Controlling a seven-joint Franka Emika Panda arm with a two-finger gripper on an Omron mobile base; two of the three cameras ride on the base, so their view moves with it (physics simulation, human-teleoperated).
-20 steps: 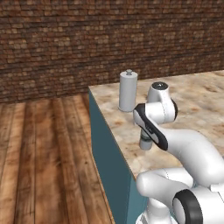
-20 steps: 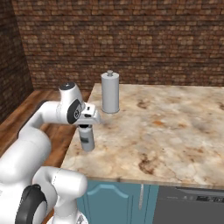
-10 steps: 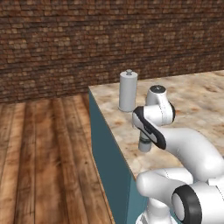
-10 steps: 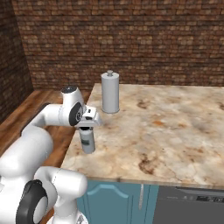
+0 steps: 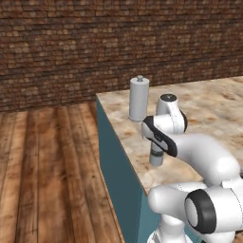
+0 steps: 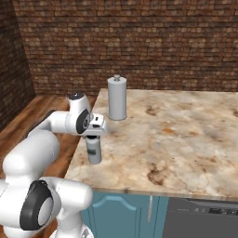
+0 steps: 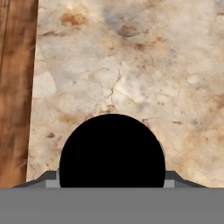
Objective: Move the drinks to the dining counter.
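The small pale grey bottle (image 5: 156,155) (image 6: 94,152) stands upright at the left edge of the dining counter (image 5: 211,107) (image 6: 186,130). My gripper (image 5: 157,144) (image 6: 94,138) comes down from above and is shut on the bottle's top. The bottle's base is at the marble or just above it; I cannot tell which. In the hand view the black cap (image 7: 112,151) sits between my fingertips, with the mottled counter (image 7: 131,65) below it. The paper cup is out of view.
The tall grey metal canister (image 5: 138,98) (image 6: 116,98) stands on the same counter, a little beyond the bottle. The counter's edge drops to teal fronts (image 5: 116,166) and a wooden floor (image 5: 47,166) (image 7: 15,87). A brick wall (image 6: 139,42) lies behind.
The gripper and the bottle have sunk slightly toward the counter top and drifted a little toward the robot. The canister has not moved.
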